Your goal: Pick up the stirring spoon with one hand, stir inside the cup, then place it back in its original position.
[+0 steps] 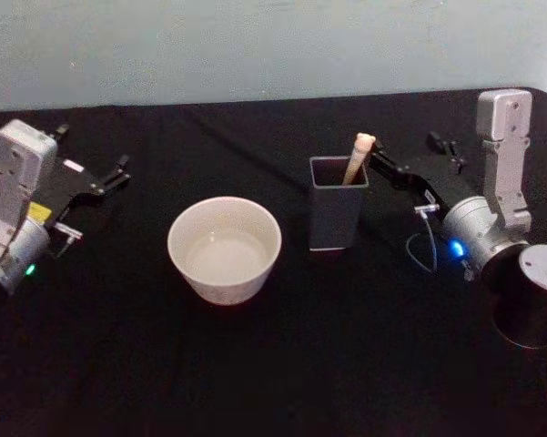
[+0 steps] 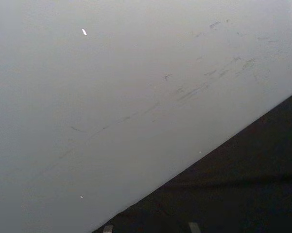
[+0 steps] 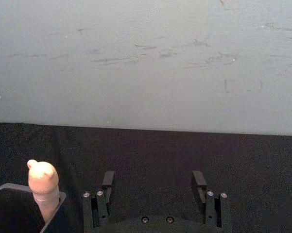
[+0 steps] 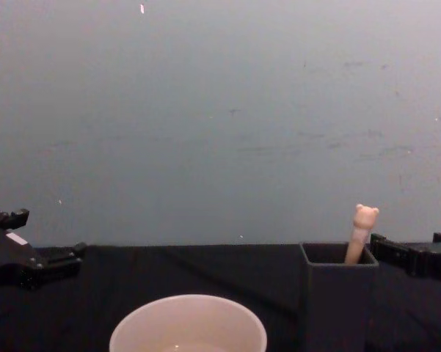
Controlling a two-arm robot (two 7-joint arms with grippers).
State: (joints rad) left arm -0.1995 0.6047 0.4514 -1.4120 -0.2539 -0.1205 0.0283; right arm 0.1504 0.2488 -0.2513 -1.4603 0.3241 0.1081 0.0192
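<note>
Two grippers apart: left gripper idle, fingers unclear. Then cup, holder with stirring spoon leaning inside. Just right of that knob, right gripper, jaws wide, empty.

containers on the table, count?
2. The cream cup sits left of centre. The dark grey square holder stands to its right, holding the stirring spoon, near the open right pincer.
</note>
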